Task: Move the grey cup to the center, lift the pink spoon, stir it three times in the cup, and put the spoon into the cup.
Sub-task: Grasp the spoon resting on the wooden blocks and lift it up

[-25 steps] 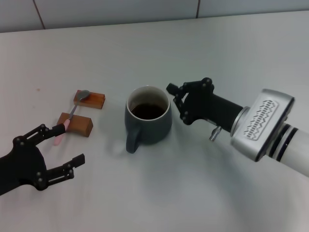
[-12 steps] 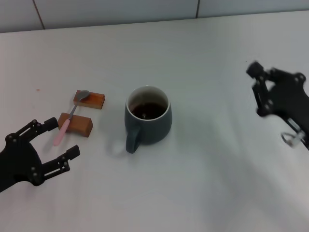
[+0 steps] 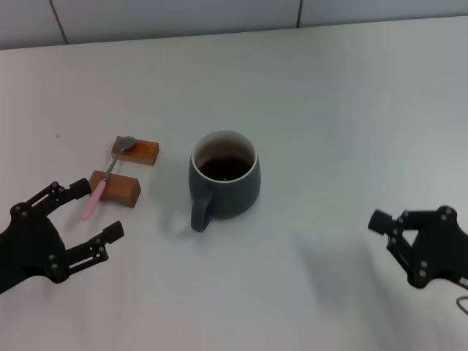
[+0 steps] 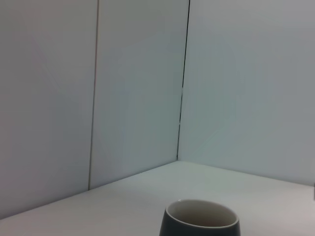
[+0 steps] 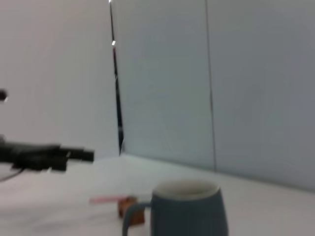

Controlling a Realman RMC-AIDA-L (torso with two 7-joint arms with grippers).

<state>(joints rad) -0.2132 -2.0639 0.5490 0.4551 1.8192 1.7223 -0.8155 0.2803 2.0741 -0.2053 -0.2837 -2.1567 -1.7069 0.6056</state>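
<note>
left hand (image 3: 80,219) spread, right hand (image 3: 409,241) low

Matte black left gripper (image 3: 86,212), right gripper (image 3: 409,245); small screws.

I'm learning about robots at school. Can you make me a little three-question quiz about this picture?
1. True or false: the pink spoon is inside the grey cup.
2. What is the spoon lying on? A) two orange-brown blocks B) a plate C) the cup's rim
3. Fill in: the left gripper waits near the spoon with its jaws ____.

Key:
1. False. It lies beside the cup, on the robot's left.
2. A. It bridges the near block and the far block.
3. Open. The right gripper sits off to the right, empty.
</note>
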